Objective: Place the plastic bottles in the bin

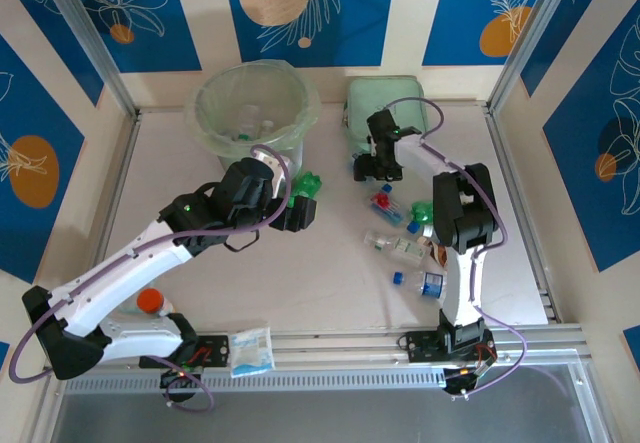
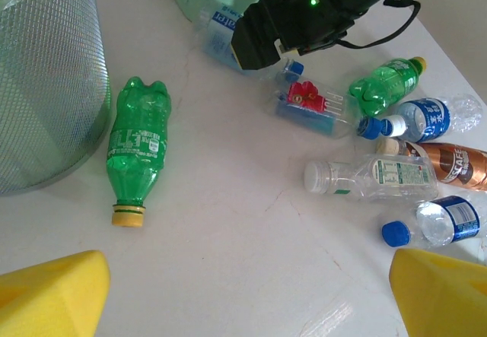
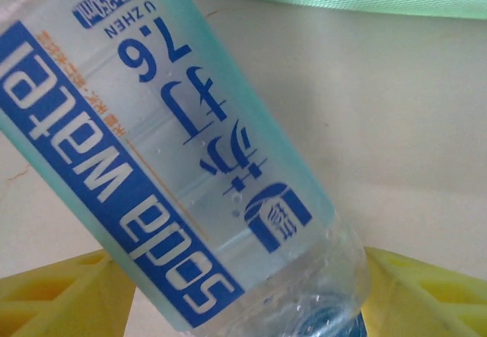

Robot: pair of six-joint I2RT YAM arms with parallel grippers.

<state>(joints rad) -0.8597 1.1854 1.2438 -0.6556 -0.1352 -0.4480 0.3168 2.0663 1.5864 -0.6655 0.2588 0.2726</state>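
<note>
Two robot arms work a white table [image 1: 330, 303] strewn with plastic bottles. The bin [image 1: 205, 128], a pale-green bucket with a crinkled clear liner, stands at the table's far edge, left of the middle. A few pale bottles [image 1: 245, 125] lie at its bottom, too blurred by the liner to count.

Just beside the bin, on the side toward the table's middle, a green bottle [image 2: 137, 147] lies on its side, its yellow cap pointing away from the bucket wall. The left gripper [image 2: 247, 295] hangs over it. Its yellow fingers [image 2: 49, 291] are spread wide with nothing between them.

Right of the bin at the far edge sits a flat mint-green case [image 1: 385, 98]. The right gripper [image 1: 378, 170] is lowered just in front of it, and its fingers [image 3: 422, 291] straddle a clear bottle with a blue "soda water" label [image 3: 175, 170]. Whether they press on the bottle or only flank it cannot be told.

The other bottles lie in a loose cluster toward the table's right edge. Among them are:
- a clear one with a blue cap [image 2: 312, 105]
- a second green one [image 2: 384, 86]
- a blue-labelled one [image 2: 422, 120]
- a brown-labelled one [image 2: 449, 162]
- a clear one with a white cap [image 2: 365, 177]
- a small one with a blue cap [image 2: 437, 223]

All lie on their sides, several touching.

A white-and-blue packet [image 1: 250, 351] rests at the near edge between the two arm bases.
</note>
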